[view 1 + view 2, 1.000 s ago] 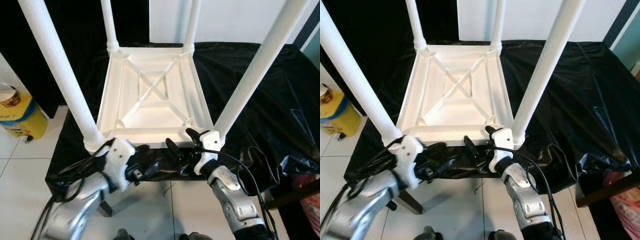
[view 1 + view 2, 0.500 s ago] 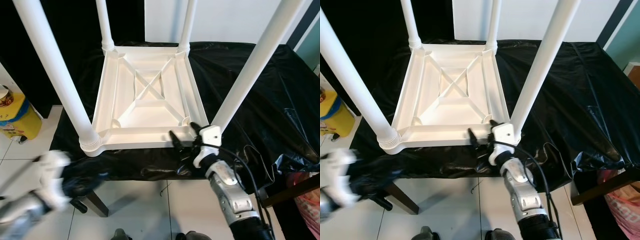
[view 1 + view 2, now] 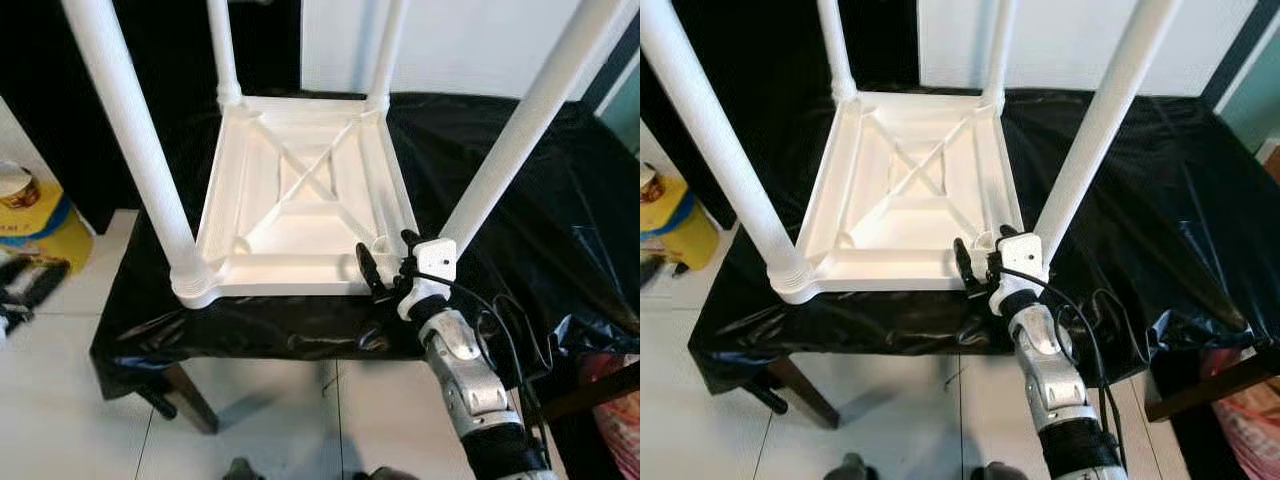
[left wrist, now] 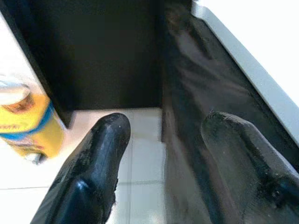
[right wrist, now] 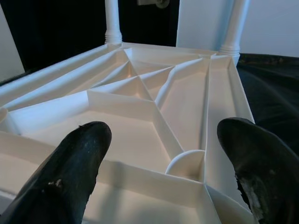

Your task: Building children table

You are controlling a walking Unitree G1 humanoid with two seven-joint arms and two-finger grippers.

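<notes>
An upturned white children's table (image 3: 305, 195), four legs fitted, sits on a black-covered table (image 3: 520, 200). The right gripper (image 3: 385, 262) hovers spread at its near-right corner, seemingly checking. The left gripper (image 4: 163, 154) hangs released.

Children's table (image 3: 305, 205) lies upside down on the bench (image 3: 540, 240), four legs up. Right pincer (image 3: 385, 262) sits at the tabletop's near edge, just left of the near-right leg (image 3: 520, 130). Left pincer (image 3: 25, 290) hangs left of the bench; a container (image 3: 30, 205) stands on the floor behind it.
</notes>
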